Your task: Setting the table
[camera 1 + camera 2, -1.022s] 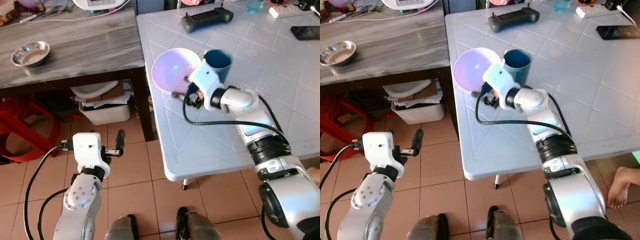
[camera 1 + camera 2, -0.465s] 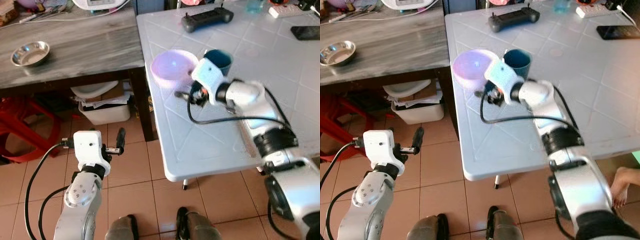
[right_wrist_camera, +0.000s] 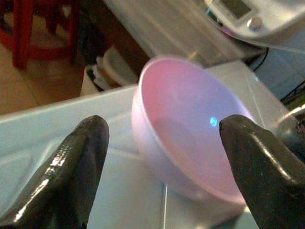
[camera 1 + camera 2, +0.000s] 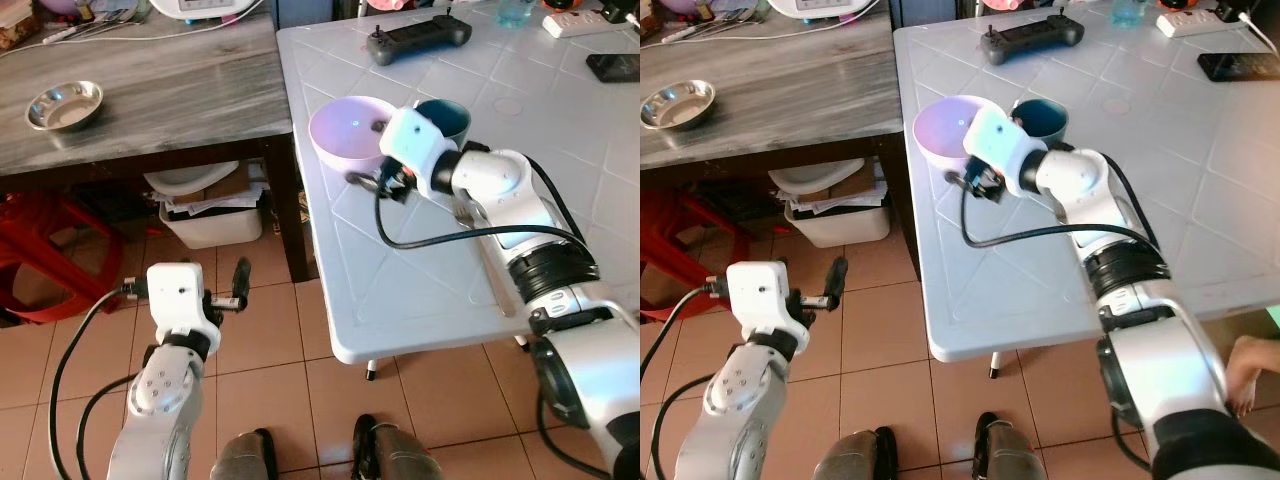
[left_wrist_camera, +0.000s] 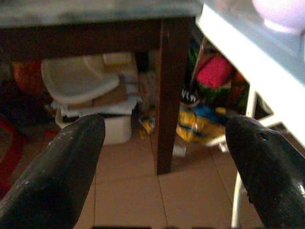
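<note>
Right wrist view: two black fingers spread wide apart, with the pink bowl sitting between them, not squeezed and not touched as far as can be seen. Bowl resting right side up on the white tabletop, close to its edge.

Left eye view, upper middle of the frame: same pink bowl near the left edge of the white tabletop, with a dark teal cup just beside it on the right. Right hand low at the near rim of the bowl, its white wrist block over the spot between bowl and cup (so the fingers are mostly hidden from up here). Silver right arm reaching in from the lower right corner, a black cable looping under it.

Top middle: a black game controller on the white tabletop. Top right corner: a white power strip and a dark phone.

Upper left: a grey wooden tabletop with a small metal bowl on it. Under it, a white tub full of papers on the tiled floor.

Lower left: left hand hanging low over the tiles, holding nothing. Left wrist view: its black fingers far apart.
</note>
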Tool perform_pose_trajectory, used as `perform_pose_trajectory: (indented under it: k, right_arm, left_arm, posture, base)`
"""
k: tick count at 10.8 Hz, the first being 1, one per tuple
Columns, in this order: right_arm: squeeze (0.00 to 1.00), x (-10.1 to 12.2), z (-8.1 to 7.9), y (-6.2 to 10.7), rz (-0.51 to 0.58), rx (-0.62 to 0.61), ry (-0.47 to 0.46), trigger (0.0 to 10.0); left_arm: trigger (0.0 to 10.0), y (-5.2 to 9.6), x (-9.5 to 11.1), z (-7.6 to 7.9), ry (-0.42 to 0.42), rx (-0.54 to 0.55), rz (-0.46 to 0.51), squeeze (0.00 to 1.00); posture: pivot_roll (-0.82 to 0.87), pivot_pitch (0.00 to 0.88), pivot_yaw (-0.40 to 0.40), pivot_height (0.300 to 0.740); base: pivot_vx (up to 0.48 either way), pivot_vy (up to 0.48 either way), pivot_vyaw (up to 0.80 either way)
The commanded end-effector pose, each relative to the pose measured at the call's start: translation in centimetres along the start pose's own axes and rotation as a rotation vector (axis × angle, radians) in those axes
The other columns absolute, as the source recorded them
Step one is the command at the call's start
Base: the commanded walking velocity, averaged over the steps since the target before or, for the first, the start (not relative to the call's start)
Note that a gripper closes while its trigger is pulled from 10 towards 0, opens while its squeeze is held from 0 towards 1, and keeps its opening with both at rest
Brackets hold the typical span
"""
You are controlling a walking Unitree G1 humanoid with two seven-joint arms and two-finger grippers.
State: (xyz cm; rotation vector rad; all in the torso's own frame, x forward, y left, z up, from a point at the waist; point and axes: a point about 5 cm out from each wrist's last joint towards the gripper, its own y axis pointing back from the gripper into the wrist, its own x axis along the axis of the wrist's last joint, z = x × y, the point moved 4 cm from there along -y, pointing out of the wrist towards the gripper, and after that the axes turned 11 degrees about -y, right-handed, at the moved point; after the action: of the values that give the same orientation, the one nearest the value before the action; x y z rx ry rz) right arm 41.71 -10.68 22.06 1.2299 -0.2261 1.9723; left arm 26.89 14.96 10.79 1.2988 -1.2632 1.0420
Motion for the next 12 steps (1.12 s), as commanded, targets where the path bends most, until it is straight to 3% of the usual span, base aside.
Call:
perform_pose_trajectory:
  k: [1, 5, 6, 7, 9, 12]
  right_arm:
    - [0.00, 0.4, -0.2, -0.3, -0.008, 0.033, 0.042, 10.0]
    - [0.00, 0.1, -0.4, -1.3, -0.054, 0.023, 0.167, 10.0]
    - [0.00, 0.2, -0.3, -1.4, -0.062, 0.019, 0.201, 1.2]
    - [0.00, 0.4, 0.0, -1.6, -0.068, 0.002, 0.222, 0.0]
    - [0.00, 0.6, 1.0, -1.6, -0.076, -0.061, 0.252, 0.0]
    - [0.00, -1.1, 2.0, -0.9, -0.154, -0.117, 0.254, 0.0]
  left_arm:
    - [10.0, 0.7, -0.5, -0.2, -0.006, -0.007, -0.031, 0.00]
    - [10.0, 2.1, -1.0, 0.0, -0.005, -0.019, -0.071, 0.00]
    - [10.0, 2.3, -1.1, 0.1, -0.001, -0.024, -0.079, 0.00]
    - [10.0, 2.4, -1.1, 0.2, -0.002, -0.030, -0.085, 0.00]
    - [10.0, 2.6, -1.2, 0.0, -0.003, -0.027, -0.094, 0.00]
    - [10.0, 2.6, -1.3, -0.1, -0.005, -0.019, -0.103, 0.00]
  posture:
    - [0.04, 0.248, 0.073, 0.740]
    - [0.05, 0.302, 0.076, 0.740]
    - [0.04, 0.313, 0.076, 0.740]
    - [0.04, 0.317, 0.078, 0.740]
    - [0.05, 0.318, 0.080, 0.740]
    - [0.06, 0.311, 0.073, 0.740]
  base:
    - [0.000, 0.000, 0.00]
    - [0.000, 0.000, 0.00]
    - [0.000, 0.000, 0.00]
    - [0.000, 0.000, 0.00]
    - [0.000, 0.000, 0.00]
    - [0.000, 0.000, 0.00]
